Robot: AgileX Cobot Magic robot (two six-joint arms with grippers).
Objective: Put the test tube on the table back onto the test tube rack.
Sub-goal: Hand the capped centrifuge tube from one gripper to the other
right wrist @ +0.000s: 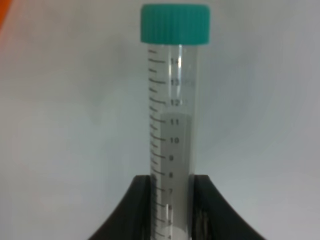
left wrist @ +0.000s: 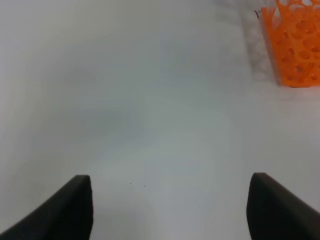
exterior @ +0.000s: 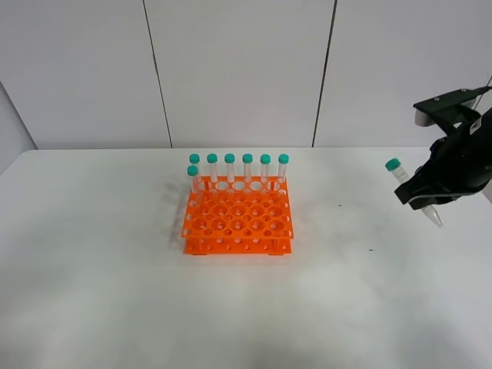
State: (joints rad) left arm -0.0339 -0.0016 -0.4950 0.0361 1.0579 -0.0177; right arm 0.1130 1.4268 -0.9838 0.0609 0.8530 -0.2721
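Note:
My right gripper [exterior: 419,196] is shut on the test tube [exterior: 400,173], a clear tube with a teal cap, held tilted above the table [exterior: 346,307] at the far right. In the right wrist view the tube [right wrist: 172,130] stands between the black fingers [right wrist: 207,210], cap away from them. The orange test tube rack [exterior: 238,219] sits mid-table, well to the left of the held tube, with several identical capped tubes [exterior: 247,167] along its back row. My left gripper [left wrist: 170,205] is open and empty over bare table; the rack's corner [left wrist: 295,45] shows far off in that view.
White wall panels [exterior: 238,69] rise behind the table's far edge. The right arm's black body [exterior: 461,154] hangs over the table's right side.

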